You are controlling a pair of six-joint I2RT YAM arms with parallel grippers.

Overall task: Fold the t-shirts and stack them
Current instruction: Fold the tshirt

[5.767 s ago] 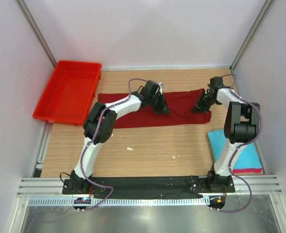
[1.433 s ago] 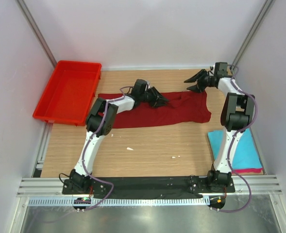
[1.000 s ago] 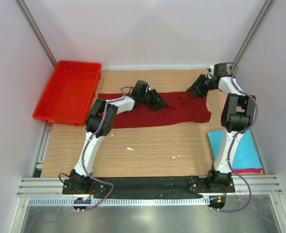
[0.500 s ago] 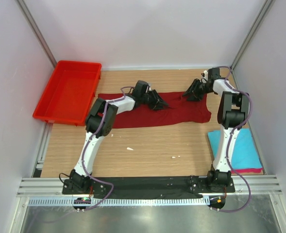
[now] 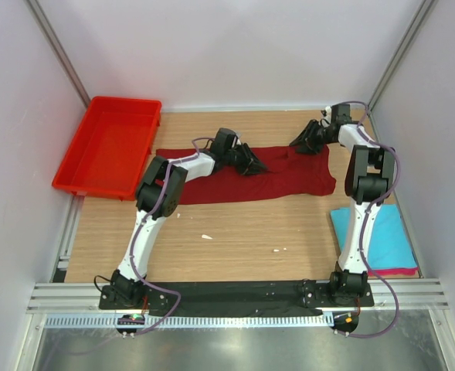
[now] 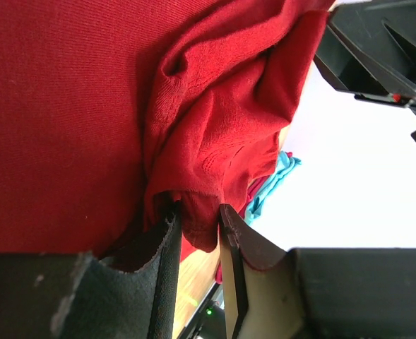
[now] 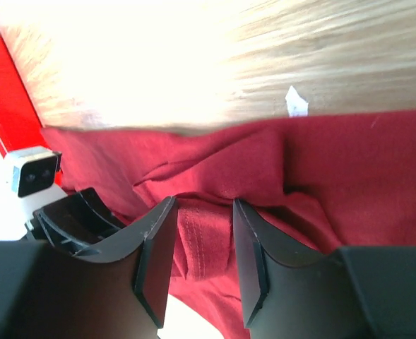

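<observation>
As both pinch maroon t-shirt (image 5: 289, 176) | left gripper (image 6: 199, 215) — fold | right gripper (image 7: 204, 208) — edge

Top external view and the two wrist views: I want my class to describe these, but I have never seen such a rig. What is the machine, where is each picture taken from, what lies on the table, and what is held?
The machine is two robot arms bolted at the near edge of a wooden table, each ending in a two-finger gripper. The wide picture looks down from above and behind them. The other two come from cameras on the wrists, looking along each gripper's fingers. On the table lie a spread-out maroon t-shirt, a red plastic tray at far left, and at near right a folded turquoise t-shirt on a pink t-shirt. The left gripper pinches a bunched fold of the maroon t-shirt. The right gripper straddles a fold near its far right corner. Whether it grips is unclear.
</observation>
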